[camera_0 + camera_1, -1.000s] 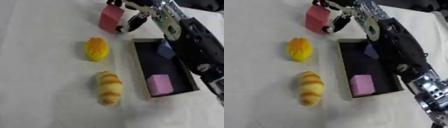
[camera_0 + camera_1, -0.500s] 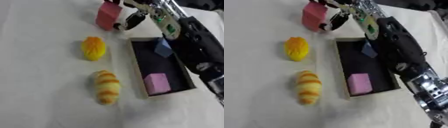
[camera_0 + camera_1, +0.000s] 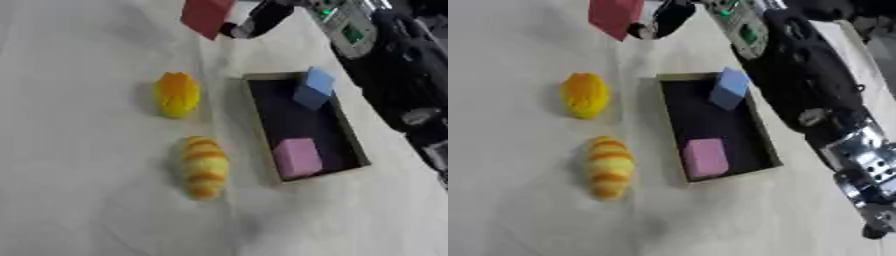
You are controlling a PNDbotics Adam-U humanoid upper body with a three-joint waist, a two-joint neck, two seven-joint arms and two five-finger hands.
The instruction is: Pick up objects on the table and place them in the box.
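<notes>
A red block (image 3: 207, 15) hangs tilted at the top of the view, left of the box. My right hand (image 3: 258, 20) reaches in from the upper right with its dark fingers curled against the block's right side. The open box (image 3: 261, 131), with a tan rim and a dark inside, lies right of centre. It holds a blue cube (image 3: 313, 87) at its far end and a pink block (image 3: 297, 157) at its near end. On the white cloth to the left lie a yellow-orange rounded thing (image 3: 177, 94) and a striped yellow-orange bread-shaped thing (image 3: 204, 167).
My right arm (image 3: 798, 75), black with a green-lit panel, stretches along the box's right side and past its far corner. The white cloth (image 3: 79, 150) covers the whole table, with wrinkles near the front.
The red block has risen toward the top of the view with my right hand and now sits tilted. The whole picture has shifted slightly left.
</notes>
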